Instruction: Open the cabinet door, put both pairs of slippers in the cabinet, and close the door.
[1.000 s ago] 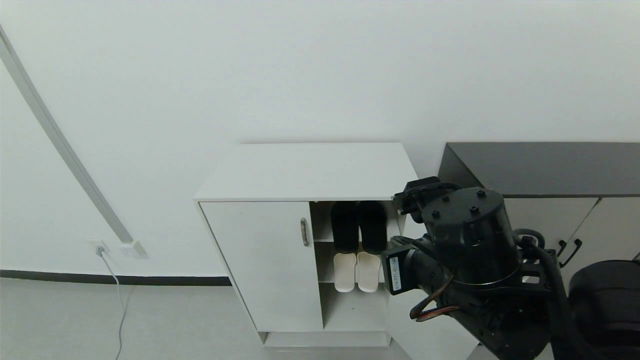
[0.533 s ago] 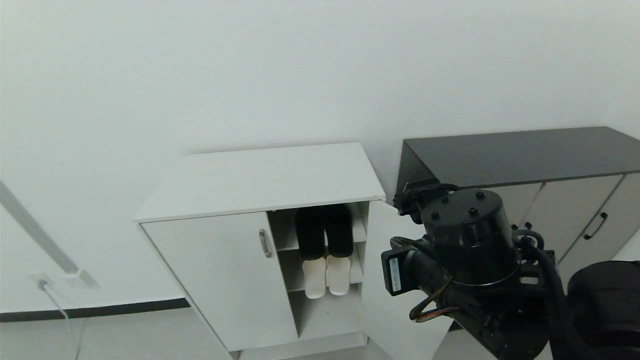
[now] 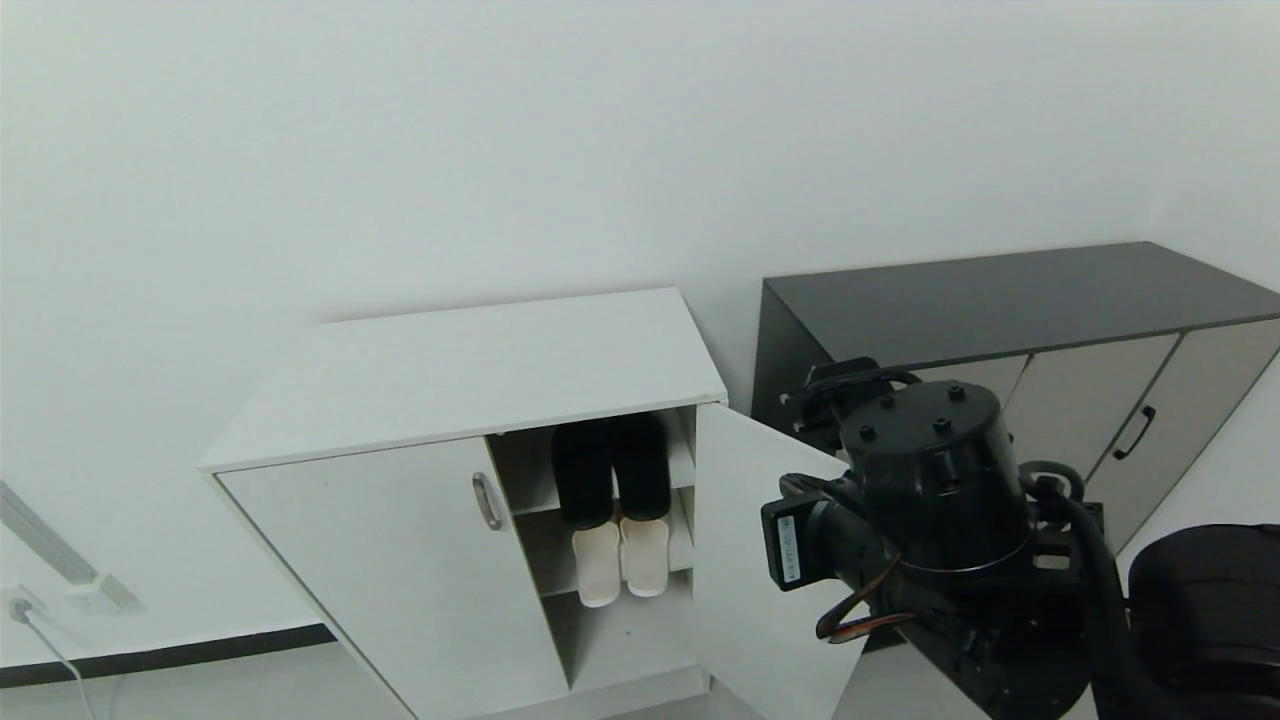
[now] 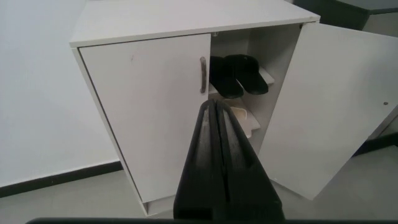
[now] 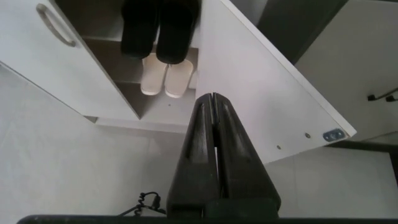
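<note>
A white cabinet (image 3: 470, 370) stands against the wall, its left door (image 3: 400, 580) closed and its right door (image 3: 760, 560) swung open. Inside, black slippers (image 3: 610, 470) lie on the upper shelf and white slippers (image 3: 620, 560) on the shelf below. My left gripper (image 4: 214, 106) is shut and empty, held well back from the cabinet. My right gripper (image 5: 213, 98) is shut and empty too, in front of the open door (image 5: 261, 93), with the black slippers (image 5: 158, 28) and white slippers (image 5: 165, 74) beyond it.
A dark grey sideboard (image 3: 1000, 300) with handled doors stands just right of the cabinet, behind the open door. A wall socket with a cable (image 3: 20, 605) sits low at the far left. Bare floor lies in front of the cabinet.
The head camera has moved, so the cabinet now shows farther left and more of the sideboard is in view. The open door's face shows more. The slippers stay on their shelves.
</note>
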### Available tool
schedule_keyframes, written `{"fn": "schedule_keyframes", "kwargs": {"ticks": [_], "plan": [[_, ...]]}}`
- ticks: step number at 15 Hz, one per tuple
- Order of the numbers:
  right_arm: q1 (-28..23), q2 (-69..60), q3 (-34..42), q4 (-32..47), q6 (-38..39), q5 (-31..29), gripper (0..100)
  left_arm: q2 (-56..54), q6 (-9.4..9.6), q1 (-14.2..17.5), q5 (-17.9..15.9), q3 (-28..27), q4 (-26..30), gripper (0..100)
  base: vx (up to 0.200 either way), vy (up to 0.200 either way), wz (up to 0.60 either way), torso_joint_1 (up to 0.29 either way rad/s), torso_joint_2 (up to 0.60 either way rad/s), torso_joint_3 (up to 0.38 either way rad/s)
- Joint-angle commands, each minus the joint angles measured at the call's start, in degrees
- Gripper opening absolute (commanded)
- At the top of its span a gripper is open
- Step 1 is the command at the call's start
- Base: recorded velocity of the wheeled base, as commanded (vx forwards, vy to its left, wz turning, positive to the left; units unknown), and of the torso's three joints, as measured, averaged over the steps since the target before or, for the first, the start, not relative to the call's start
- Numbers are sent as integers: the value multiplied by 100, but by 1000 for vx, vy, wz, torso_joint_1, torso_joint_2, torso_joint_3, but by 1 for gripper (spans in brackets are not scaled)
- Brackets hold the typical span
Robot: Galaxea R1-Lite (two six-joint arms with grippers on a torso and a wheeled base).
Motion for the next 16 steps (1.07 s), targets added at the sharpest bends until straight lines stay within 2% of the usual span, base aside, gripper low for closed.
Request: {"fn": "schedule_keyframes", "kwargs": {"ticks": [1,5,13,16], "plan": [[-5,-26,20,1,1,-1,0,6,0,-2,-2,0,-1,0,0,0,0,0,0,0],[-32,-17,64,-78,-7,-1,0,-2,0,-2,-2,0,-1,0,0,0,0,0,0,0],[-93,18,99,-227,-95,-1,0,-2,0,6,-2,0,-1,0,-200,0,0,-1,4,-1],[-410,133,90,-350,-209,8,0,-2,0,6,-2,0,-1,0,0,0,0,0,0,0]]}}
